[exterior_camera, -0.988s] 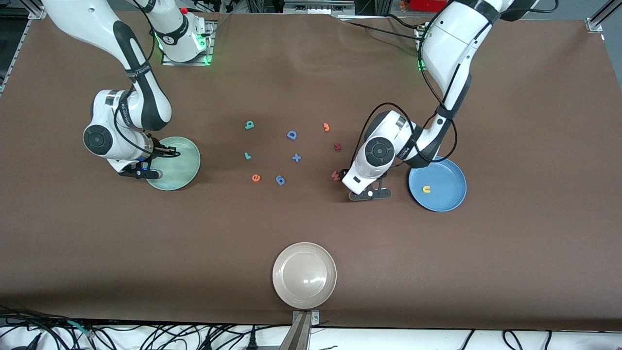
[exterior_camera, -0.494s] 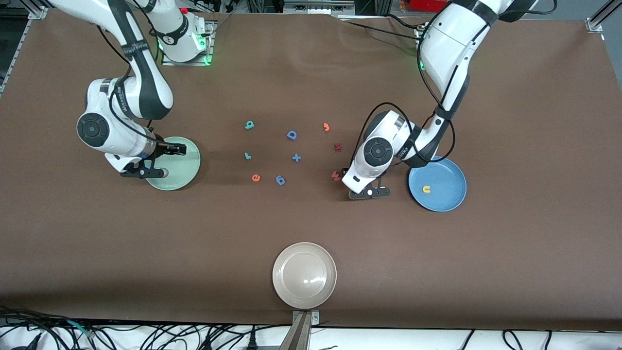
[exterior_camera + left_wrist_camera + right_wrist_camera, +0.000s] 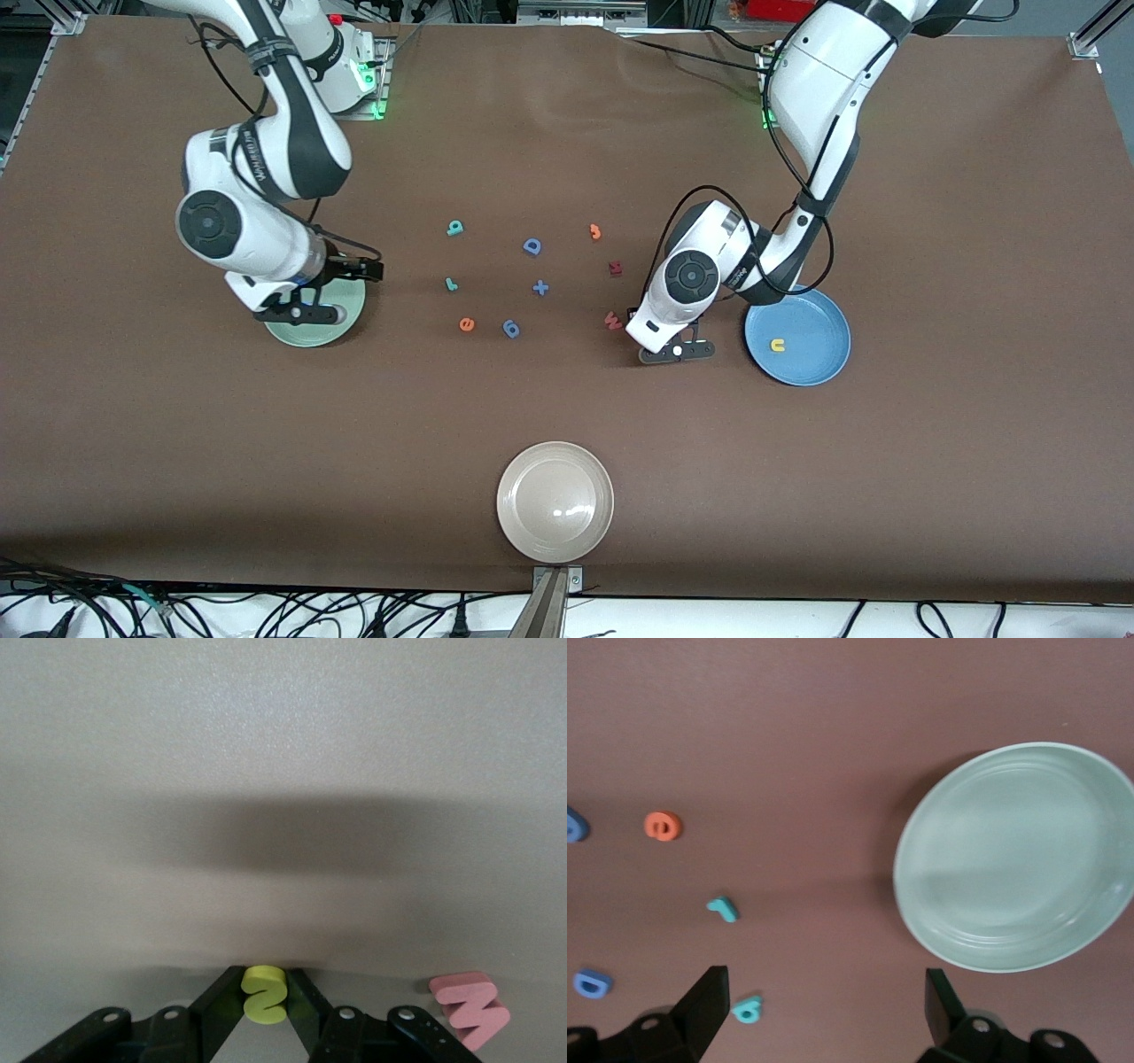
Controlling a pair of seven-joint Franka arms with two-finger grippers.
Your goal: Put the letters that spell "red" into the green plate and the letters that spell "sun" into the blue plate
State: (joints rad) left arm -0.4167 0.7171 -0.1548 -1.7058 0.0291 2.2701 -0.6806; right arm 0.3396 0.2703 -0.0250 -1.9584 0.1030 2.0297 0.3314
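Left gripper (image 3: 264, 1010) low at the table, clamped on the yellow "s" (image 3: 264, 994); right gripper (image 3: 824, 1001) spread wide, beside the green plate (image 3: 1019, 855), holding nothing.

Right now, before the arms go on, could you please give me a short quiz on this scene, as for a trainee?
1. True or false: the green plate already holds a letter.
2. Choose one. The right hand is: A) open and holding nothing; B) shut on a letter; C) shut on the plate's rim.
3. Short answer: which letter does the left hand grip?

Key: 1 false, the plate is bare. 2 A. 3 the yellow "s".
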